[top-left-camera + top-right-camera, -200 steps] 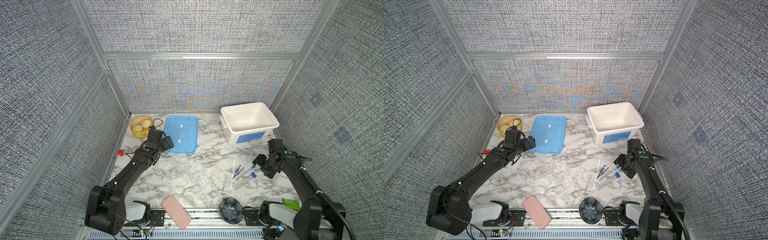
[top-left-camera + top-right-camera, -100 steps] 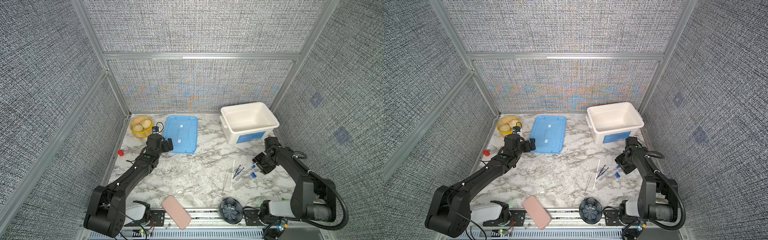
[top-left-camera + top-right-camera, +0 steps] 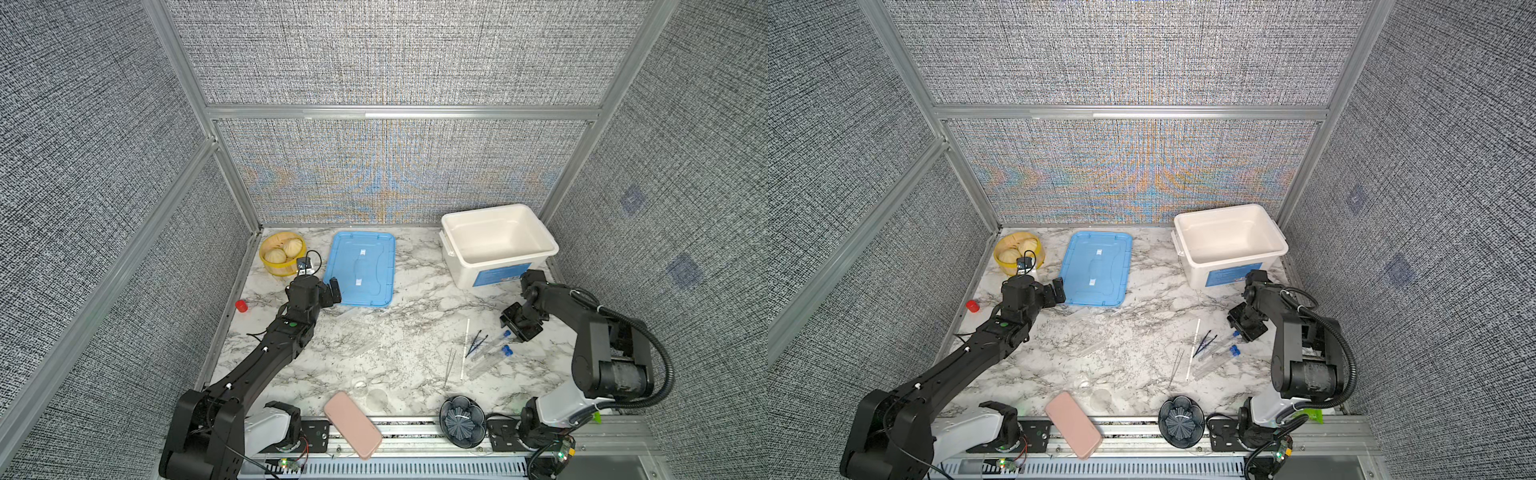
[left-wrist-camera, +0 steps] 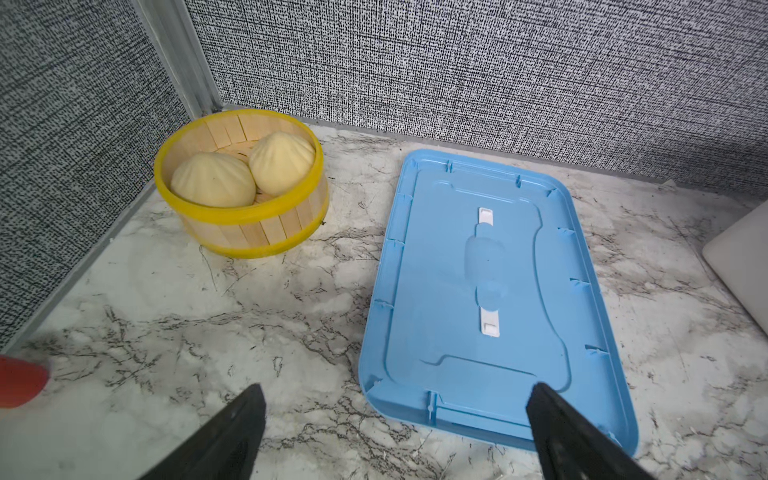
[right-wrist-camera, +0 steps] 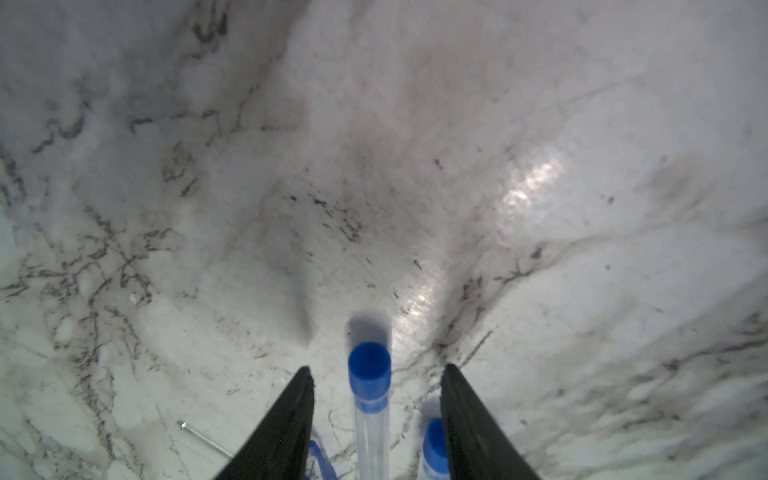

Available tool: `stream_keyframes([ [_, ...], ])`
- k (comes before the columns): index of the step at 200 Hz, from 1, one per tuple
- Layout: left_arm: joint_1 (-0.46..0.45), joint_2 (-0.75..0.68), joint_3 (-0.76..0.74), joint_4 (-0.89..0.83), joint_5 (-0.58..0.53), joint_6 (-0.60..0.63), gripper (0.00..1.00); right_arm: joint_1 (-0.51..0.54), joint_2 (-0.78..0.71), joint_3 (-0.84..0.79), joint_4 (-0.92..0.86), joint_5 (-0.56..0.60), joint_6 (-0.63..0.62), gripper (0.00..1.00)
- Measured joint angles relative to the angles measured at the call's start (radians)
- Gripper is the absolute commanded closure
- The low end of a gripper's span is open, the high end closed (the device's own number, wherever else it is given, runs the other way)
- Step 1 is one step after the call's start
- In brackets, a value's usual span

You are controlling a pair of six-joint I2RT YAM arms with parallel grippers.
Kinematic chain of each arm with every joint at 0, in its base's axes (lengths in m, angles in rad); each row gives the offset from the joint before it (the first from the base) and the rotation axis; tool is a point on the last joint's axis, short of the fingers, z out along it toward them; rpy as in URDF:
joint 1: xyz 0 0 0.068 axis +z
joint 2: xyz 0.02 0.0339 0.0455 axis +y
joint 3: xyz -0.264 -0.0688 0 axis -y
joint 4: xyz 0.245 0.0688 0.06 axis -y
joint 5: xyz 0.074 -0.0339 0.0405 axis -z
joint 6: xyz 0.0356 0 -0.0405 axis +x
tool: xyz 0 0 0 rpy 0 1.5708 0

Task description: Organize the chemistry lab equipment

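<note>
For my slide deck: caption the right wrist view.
Right gripper straddles a blue-capped clear tube lying on the marble table, jaws apart from it.

Tabletop [image 5: 519,195] is glossy marble-look stuff, smooth enough to throw glare, and the walls [image 3: 395,54] look like rough woven cloth in matt metal framing [image 3: 399,112]. Basket [image 4: 249,232] at 11 o'clock is pale wood slats with shiny yellow plastic bands, lid [image 4: 478,291] beside it smooth blue plastic; the tube [image 5: 371,432] is clear, plastic or glass I can't tell.
</note>
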Motion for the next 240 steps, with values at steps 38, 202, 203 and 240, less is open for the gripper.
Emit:
stream_keyframes([
  [38, 0.0, 0.002, 0.007, -0.002, -0.006, -0.008, 0.01, 0.0, 0.031, 0.003, 0.0, -0.006, 0.01, 0.71],
  [202, 0.0, 0.06, 0.057, -0.053, 0.041, -0.048, 0.01, -0.039, 0.034, 0.031, -0.039, -0.064, -0.013, 0.83],
  [203, 0.0, 0.06, 0.057, -0.053, 0.043, -0.05, 0.01, -0.04, 0.031, 0.031, -0.04, -0.064, -0.013, 0.83],
  [240, 0.0, 0.067, 0.059, -0.054, 0.065, -0.052, 0.01, -0.044, -0.058, 0.032, -0.074, -0.068, -0.025, 0.85],
])
